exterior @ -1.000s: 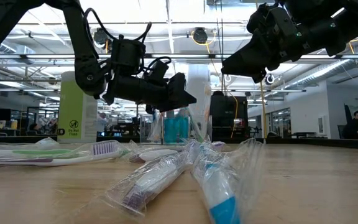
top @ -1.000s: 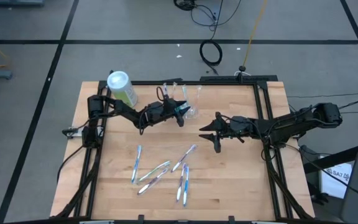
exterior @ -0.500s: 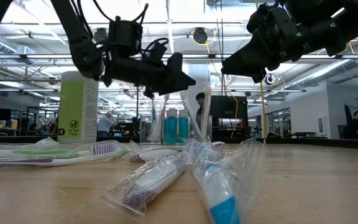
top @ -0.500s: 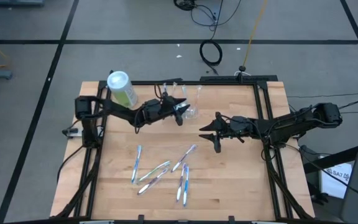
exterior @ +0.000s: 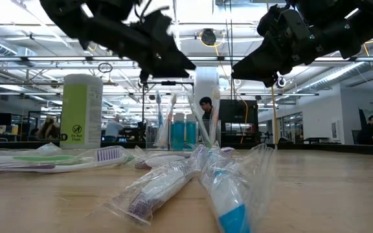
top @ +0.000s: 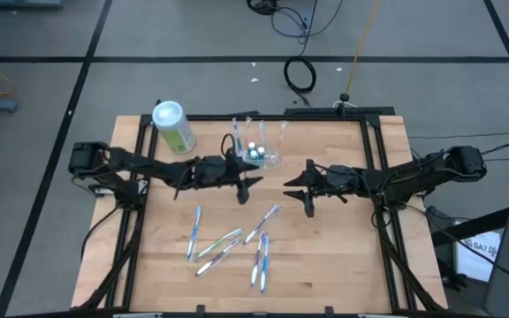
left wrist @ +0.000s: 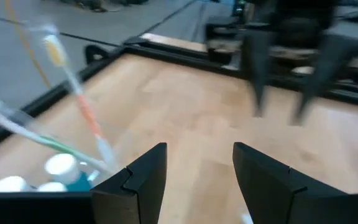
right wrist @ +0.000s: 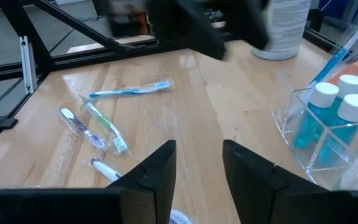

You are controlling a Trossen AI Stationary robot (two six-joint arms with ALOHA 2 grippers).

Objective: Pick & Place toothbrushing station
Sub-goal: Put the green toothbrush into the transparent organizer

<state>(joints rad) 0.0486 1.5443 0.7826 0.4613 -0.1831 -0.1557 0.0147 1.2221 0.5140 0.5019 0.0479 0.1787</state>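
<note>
the clear holder [top: 259, 146] stands near the table's [top: 343, 265] far edge, beside the green canister [top: 173, 125], with brushes and small bottles in it. the left gripper [top: 247, 180] hovers just in front of it, fingers open, holding nothing. the right gripper [top: 295, 188] hangs nearby — fingers apart, empty. wrapped toothbrushes [top: 232, 240] lie nearer the front.

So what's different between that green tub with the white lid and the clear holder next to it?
The green tub is a solid-coloured cylinder, while the clear holder is see-through and boxy. The tub is closed under its white lid; the holder is open on top, with toothbrushes sticking out and white-capped blue bottles inside. In the low view the tub stands taller than the holder's walls. Both stand upright near the far edge of the wooden table, untouched by either hand.
</note>
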